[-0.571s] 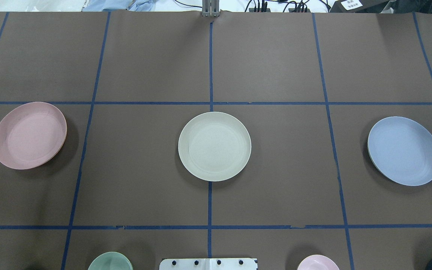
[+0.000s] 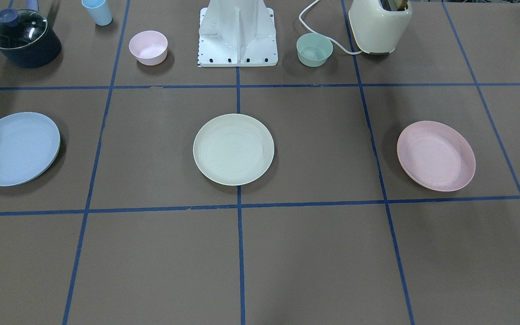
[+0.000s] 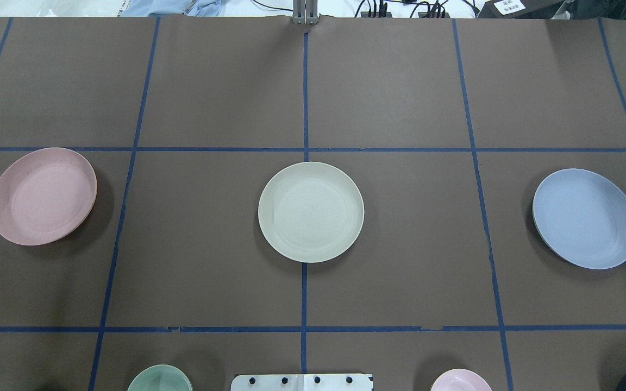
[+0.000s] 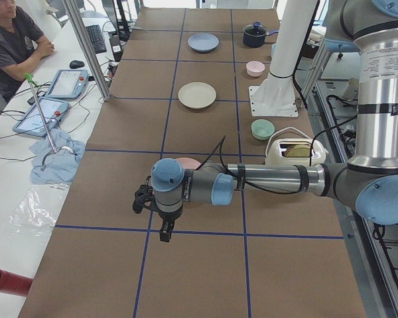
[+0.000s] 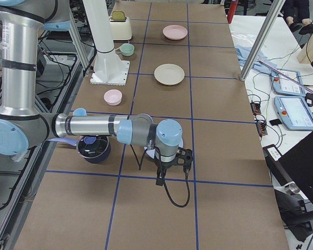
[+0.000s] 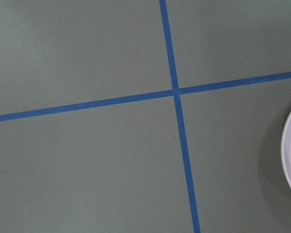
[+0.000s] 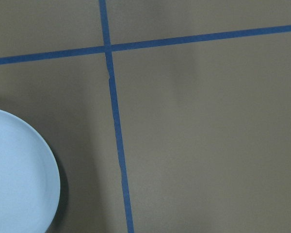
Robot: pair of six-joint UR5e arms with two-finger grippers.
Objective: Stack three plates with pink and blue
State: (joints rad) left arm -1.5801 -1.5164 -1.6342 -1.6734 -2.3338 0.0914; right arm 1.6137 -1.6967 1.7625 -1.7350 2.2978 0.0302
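While all three plates lie apart, stage: nothing is stacked and no plate is lifted.
Pink plate (image 3: 43,196): flat on the tabletop (image 3: 400,98), at the robot's left end of the middle row.
Cream plate (image 3: 311,212): centre of the row, on the middle tape line, well apart from the other two.
Blue plate (image 3: 586,218): flat at the robot's right end of the row.
Left gripper (image 4: 164,233): hangs above the tabletop just past the pink plate's outer side. It shows only in the left side view, so whether its jaws are open or closed cannot be told.
Right gripper (image 5: 159,179): hangs just past the blue plate's outer side. It shows only in the right side view, so the state of its jaws cannot be told.
Governing relation: each end plate lies from its gripper toward the table's middle. The left wrist view shows a plate rim at its right edge; the right wrist view shows the blue plate at its lower left.
Long axis: none; the plates are round, so any rim point serves.
Nearer arm: left for pink, right for blue; cream lies about midway.
Probable plan: carry pink and blue inward onto cream.
Caution: the rims sit low, so the jaws will likely need a shallow, angled approach.
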